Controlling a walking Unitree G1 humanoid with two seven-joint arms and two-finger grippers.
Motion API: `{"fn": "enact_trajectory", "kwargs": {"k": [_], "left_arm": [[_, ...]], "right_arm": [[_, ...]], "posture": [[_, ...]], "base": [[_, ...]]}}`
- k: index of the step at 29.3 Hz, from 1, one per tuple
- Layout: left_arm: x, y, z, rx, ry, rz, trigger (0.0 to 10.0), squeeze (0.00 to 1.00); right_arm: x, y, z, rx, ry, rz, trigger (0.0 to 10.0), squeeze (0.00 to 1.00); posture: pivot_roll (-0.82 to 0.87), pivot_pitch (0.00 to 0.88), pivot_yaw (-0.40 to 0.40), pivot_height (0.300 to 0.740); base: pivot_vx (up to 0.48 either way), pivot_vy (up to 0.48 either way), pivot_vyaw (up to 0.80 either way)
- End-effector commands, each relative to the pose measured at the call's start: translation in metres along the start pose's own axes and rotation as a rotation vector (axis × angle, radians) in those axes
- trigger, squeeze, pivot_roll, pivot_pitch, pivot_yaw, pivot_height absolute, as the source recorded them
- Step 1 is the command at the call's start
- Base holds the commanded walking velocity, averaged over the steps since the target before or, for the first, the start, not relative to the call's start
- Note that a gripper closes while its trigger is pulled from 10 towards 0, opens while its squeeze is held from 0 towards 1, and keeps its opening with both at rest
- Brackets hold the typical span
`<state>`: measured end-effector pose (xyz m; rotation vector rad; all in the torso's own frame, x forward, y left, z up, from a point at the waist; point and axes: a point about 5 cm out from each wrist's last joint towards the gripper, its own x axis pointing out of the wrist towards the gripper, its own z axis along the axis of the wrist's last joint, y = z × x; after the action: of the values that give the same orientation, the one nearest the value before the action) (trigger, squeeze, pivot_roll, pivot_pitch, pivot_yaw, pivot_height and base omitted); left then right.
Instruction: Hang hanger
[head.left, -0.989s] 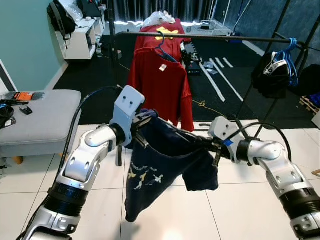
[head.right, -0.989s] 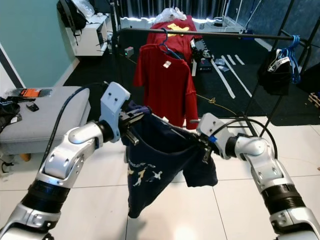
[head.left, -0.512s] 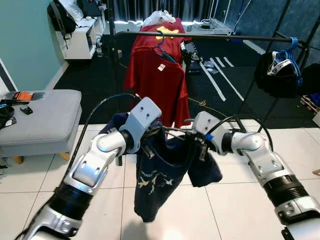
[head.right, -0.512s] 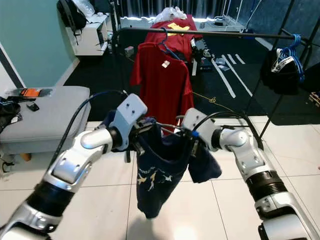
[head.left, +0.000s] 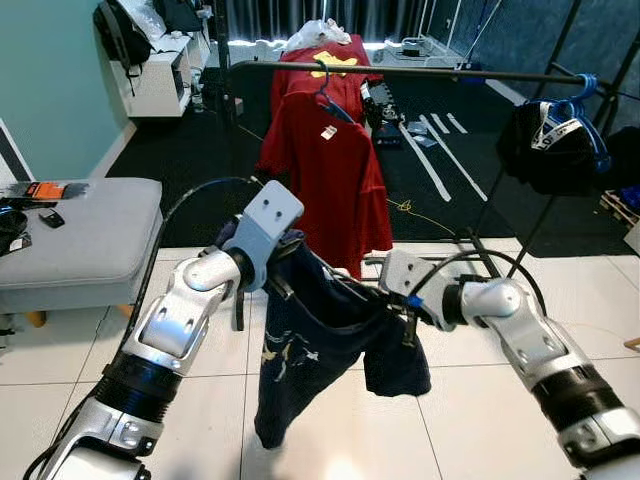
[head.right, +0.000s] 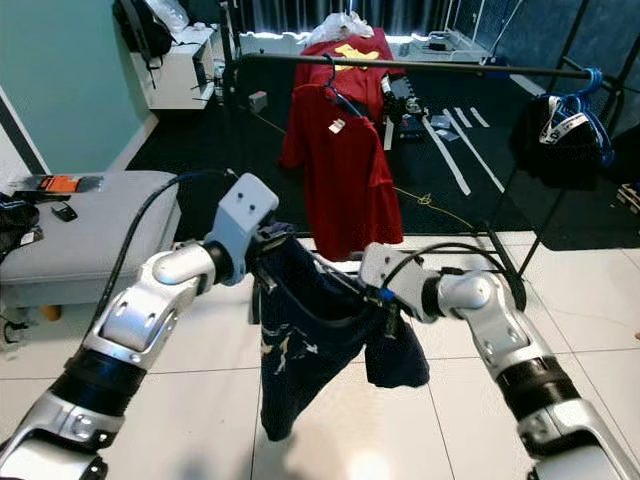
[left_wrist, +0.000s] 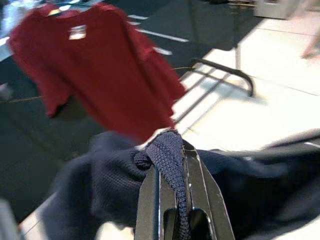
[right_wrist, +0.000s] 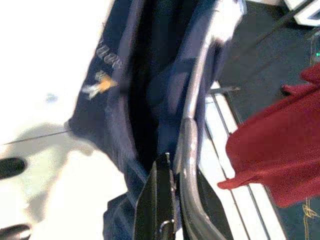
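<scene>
- While the navy shirt (head.left: 320, 340) hangs between the two arms above the white tile floor (head.left: 470, 420), the left gripper (head.left: 283, 262) holds it at its upper left corner.
- In the left wrist view the left jaws are pinched narrow on a bunched fold of the navy knit (left_wrist: 172, 155), which sits between the two black fingers (left_wrist: 150, 200).
- The right gripper (head.left: 405, 312) is at the shirt's other side, lower than the left one.
- In the right wrist view the right jaws are closed on a grey hanger (right_wrist: 192, 115) that runs up inside the shirt's opening.
- The hanger's thin bar shows in the head views as a line from the left gripper down to the right one, under the shirt's top edge.
- The shirt droops in a long fold below the left gripper, with a small pale print (head.left: 275, 355) on its front.
- Behind the arms a black rail (head.left: 420, 74) spans the room; a red shirt (head.left: 325, 170) hangs from it on a blue hanger (head.left: 322, 92).
- The navy shirt and its hanger are well below the rail and in front of it, not on it.
- A dark bag (head.left: 545, 145) with blue hangers hangs near the rail's right end.
- A grey bench (head.left: 75, 240) stands at the left.
</scene>
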<state>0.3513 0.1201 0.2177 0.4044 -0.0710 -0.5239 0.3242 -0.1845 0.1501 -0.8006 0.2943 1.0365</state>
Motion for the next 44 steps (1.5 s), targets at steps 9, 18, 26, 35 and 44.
{"fn": "enact_trajectory", "kwargs": {"k": [9,18,26,35,44], "left_arm": [[-0.008,0.04,0.058,0.026,-0.291,0.211,1.1,0.0],[-0.007,0.026,0.048,0.012,-0.267,0.156,1.6,0.0],[-0.008,0.011,0.028,-0.089,-0.212,0.09,10.0,1.0],[-0.015,0.018,-0.005,-0.097,-0.06,0.208,10.0,0.0],[-0.027,0.026,0.012,-0.269,-0.22,0.185,10.0,0.0]], "right_arm": [[0.005,0.044,-0.037,0.154,0.109,0.19,0.0,0.0],[0.007,0.031,-0.019,0.115,0.013,0.113,0.0,0.0],[0.003,-0.014,0.024,0.238,-0.296,-0.194,0.0,0.0],[-0.016,-0.028,0.051,0.333,-0.509,-0.186,0.0,0.0],[-0.034,-0.024,0.039,0.346,-0.453,-0.016,0.0,0.0]], "posture": [[-0.01,0.049,-0.02,0.74],[0.0,0.049,-0.022,0.74],[-0.01,0.058,-0.017,0.74],[-0.01,0.063,-0.017,0.74],[-0.01,0.064,-0.017,0.74]], "base": [[0.0,0.0,0.0],[0.0,0.0,0.0],[0.0,0.0,0.0],[0.0,0.0,0.0],[0.0,0.0,0.0]]}}
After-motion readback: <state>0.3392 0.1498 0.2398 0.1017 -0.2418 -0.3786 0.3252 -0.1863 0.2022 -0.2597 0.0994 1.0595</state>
